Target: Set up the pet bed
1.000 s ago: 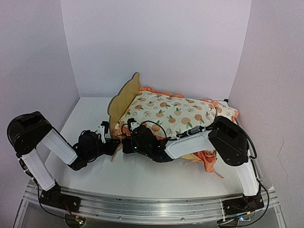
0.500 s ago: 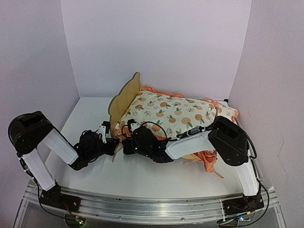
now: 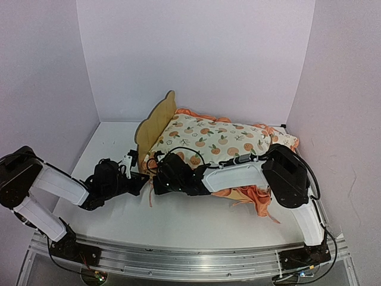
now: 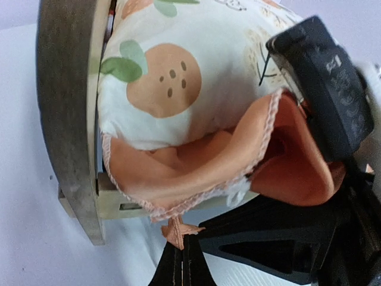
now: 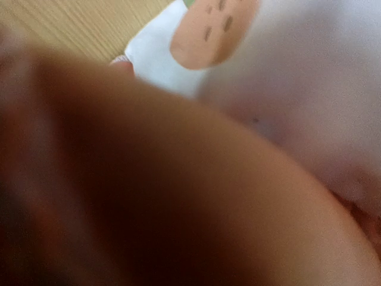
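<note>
The pet bed (image 3: 156, 122) stands at the middle of the desk (image 3: 178, 220), its wooden headboard toward the left, with the fruit-print cushion (image 3: 208, 140) lying on it. Both arms meet at the cushion's near left corner. In the left wrist view, the left pincer (image 4: 181, 262) at bottom centre is closed on a thin orange tie ribbon. The right pincer (image 3: 158, 179) is closed too, its tips at the ribbon; whether it holds fabric cannot be told.

We see white shells on the long links of the left arm (image 3: 56, 185) and right arm (image 3: 238, 174), black joint housings, and thin black cables (image 3: 181, 154) looping over the right wrist.
</note>
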Robot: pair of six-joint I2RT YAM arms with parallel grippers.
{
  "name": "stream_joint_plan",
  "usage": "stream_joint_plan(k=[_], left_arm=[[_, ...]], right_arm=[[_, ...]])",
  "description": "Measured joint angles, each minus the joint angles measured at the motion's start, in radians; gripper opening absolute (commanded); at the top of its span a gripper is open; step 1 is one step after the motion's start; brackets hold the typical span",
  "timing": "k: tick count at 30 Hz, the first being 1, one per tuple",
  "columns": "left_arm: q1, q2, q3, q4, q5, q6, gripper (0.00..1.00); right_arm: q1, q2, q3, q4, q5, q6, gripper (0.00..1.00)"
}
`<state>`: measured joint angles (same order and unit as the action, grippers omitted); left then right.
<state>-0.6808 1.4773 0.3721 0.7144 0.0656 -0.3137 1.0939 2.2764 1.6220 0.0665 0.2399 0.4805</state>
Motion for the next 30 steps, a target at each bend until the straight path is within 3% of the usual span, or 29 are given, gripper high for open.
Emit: stream_joint_plan(k=[12, 30], left_arm=[[0.009, -0.025, 0.031, -0.145, 0.034, 0.030, 0.00], [0.007, -0.168, 0.232, -0.687, 0.130, 0.112, 0.38]], right_arm=[[-0.014, 0.045, 0.038, 0.070, -0.098, -0.089, 0.00], [-0.035, 0.153, 0.027, 0.276, -0.181, -0.127, 0.00]])
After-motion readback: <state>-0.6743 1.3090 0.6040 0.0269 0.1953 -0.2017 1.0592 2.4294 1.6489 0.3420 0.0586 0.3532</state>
